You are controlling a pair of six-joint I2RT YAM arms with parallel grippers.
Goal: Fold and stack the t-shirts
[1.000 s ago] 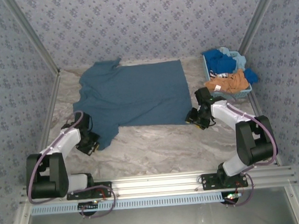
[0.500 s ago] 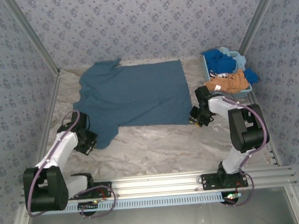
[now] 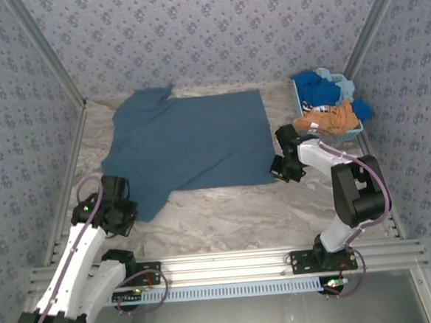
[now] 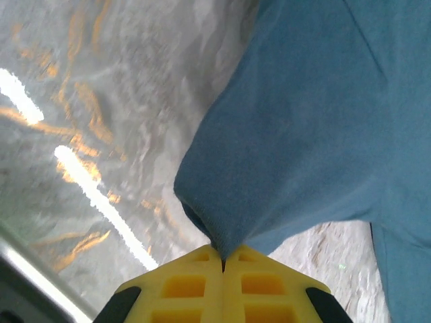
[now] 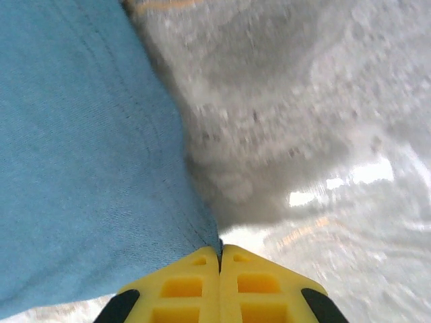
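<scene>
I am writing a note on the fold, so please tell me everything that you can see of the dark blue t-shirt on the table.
The t-shirt is plain dusty slate-blue, of soft knit-looking cloth. It lies spread almost flat on the marbled table, sideways, its straight hem to the right and its sleeves to the left; the far sleeve is rumpled. The left gripper pinches the near sleeve, the cloth gathered into a peak there. The right gripper pinches the near hem corner.
</scene>
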